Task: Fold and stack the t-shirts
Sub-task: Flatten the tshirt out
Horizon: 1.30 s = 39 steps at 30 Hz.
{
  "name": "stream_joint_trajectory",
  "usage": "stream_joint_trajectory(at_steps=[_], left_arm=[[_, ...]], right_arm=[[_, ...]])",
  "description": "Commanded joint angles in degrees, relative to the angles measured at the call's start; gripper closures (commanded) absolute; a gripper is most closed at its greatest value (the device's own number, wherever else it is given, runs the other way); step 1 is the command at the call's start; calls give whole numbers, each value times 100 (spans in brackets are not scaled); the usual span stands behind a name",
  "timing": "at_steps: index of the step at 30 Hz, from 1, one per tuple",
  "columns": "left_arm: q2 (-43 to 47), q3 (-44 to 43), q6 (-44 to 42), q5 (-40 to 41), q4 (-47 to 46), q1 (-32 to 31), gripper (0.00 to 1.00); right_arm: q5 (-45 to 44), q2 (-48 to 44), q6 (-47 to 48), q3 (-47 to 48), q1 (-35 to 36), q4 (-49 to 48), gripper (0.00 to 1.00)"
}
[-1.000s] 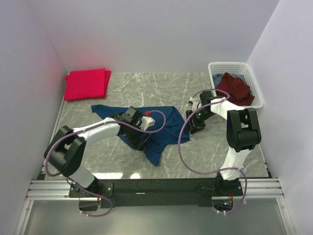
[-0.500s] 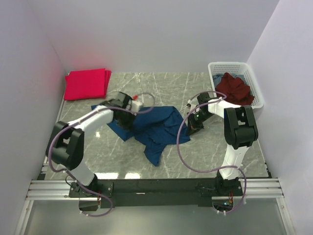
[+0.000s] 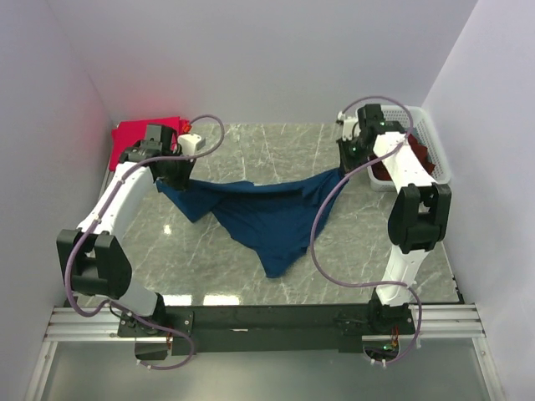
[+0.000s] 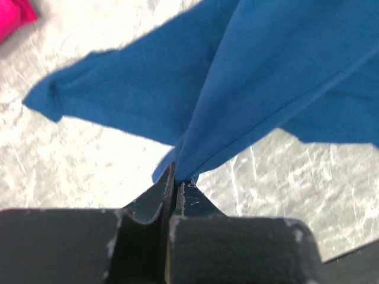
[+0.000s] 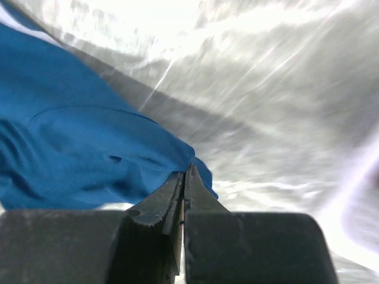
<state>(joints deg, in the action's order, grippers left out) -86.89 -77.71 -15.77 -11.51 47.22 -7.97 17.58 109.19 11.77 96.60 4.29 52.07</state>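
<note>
Grey marble worktop fills a white-walled bay in the top view. A navy blue t-shirt hangs stretched across the middle, between the left jaws at 9 o'clock and the right jaws at 3 o'clock. Its belly sags toward 6 o'clock, where it seems to rest on the worktop. Holding 2 far-apart edges up like this probably serves to open the crumpled cloth before it is laid flat for folding. Folded pinkish-red t-shirts lie stacked at 10 o'clock, partly behind the left arm. A white lattice basket at 2 o'clock holds a dark maroon t-shirt, apparently waiting its turn.

Left wrist view: the jaws are pressed together on a bunched edge of the navy blue t-shirt, which fans toward 12 and 3 o'clock above the worktop. A pink corner shows at 11 o'clock.

Right wrist view: the jaws pinch a small fold of the same shirt. Its cloth trails to 9 o'clock, with blurred worktop beyond.
</note>
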Motion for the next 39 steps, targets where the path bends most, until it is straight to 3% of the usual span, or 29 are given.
stream_joint_trajectory(at_steps=[1,11,18,25,34,39], left_arm=[[146,-393,-260,-220,287,286,99],[41,-1272,-234,-255,182,1007,100],[303,-1255,-234,-343,104,1113,100],[1446,-1422,258,-309,-292,1543,100],[3388,-1483,821,420,-1013,1561,100],[4170,-1782,839,737,-1119,1561,100]], right_arm=[[-571,-47,694,684,-8,645,100],[-1143,-565,1397,1230,-8,646,100],[-1073,-1073,1574,1213,10,857,100],[-976,-2462,1346,1230,10,541,100],[-853,-4492,933,1107,19,23,100],[-1273,-5589,924,967,19,-713,100]])
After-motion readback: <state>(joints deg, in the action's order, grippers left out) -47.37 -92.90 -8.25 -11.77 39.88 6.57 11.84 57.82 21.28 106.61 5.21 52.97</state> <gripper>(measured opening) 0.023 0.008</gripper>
